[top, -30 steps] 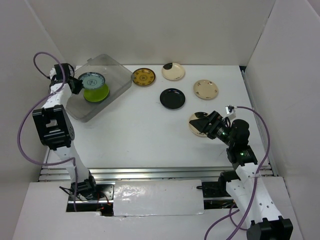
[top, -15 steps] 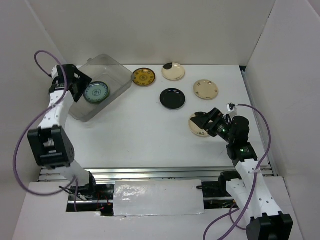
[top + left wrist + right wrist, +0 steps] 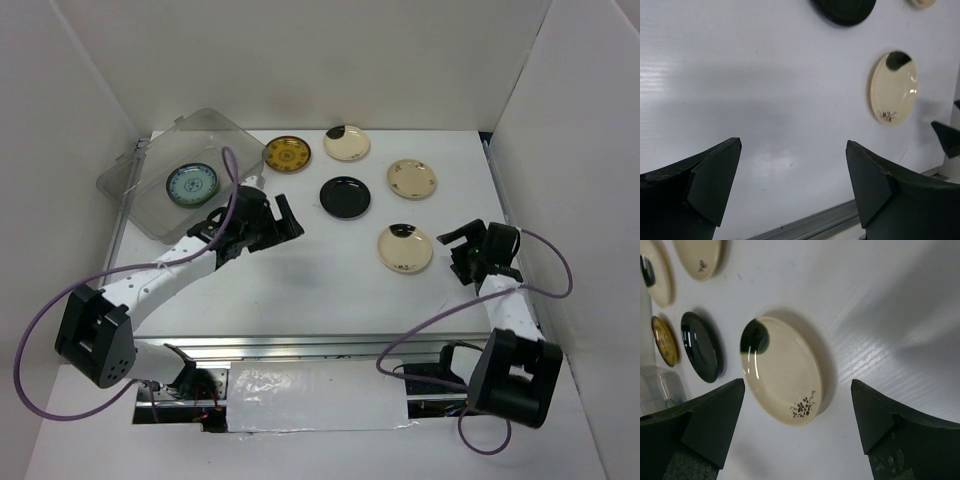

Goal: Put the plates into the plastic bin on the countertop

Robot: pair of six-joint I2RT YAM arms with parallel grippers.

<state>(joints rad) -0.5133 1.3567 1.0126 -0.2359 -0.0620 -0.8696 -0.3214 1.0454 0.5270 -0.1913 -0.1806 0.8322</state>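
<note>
A: What's in the clear plastic bin?
B: I see one glossy blue-patterned plate lying flat; anything beneath it is hidden.
A: The others?
B: On the white countertop: gold plate, black plate, three cream plates.
A: Grippers?
B: Left gripper and right gripper both gape, empty; the right sits beside a black-patched cream plate.

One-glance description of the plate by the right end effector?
Right half of the white countertop, just left of the right end effector. Cream plate nearest the front rail, with a black patch; the other patched cream plate sits at the back.
</note>
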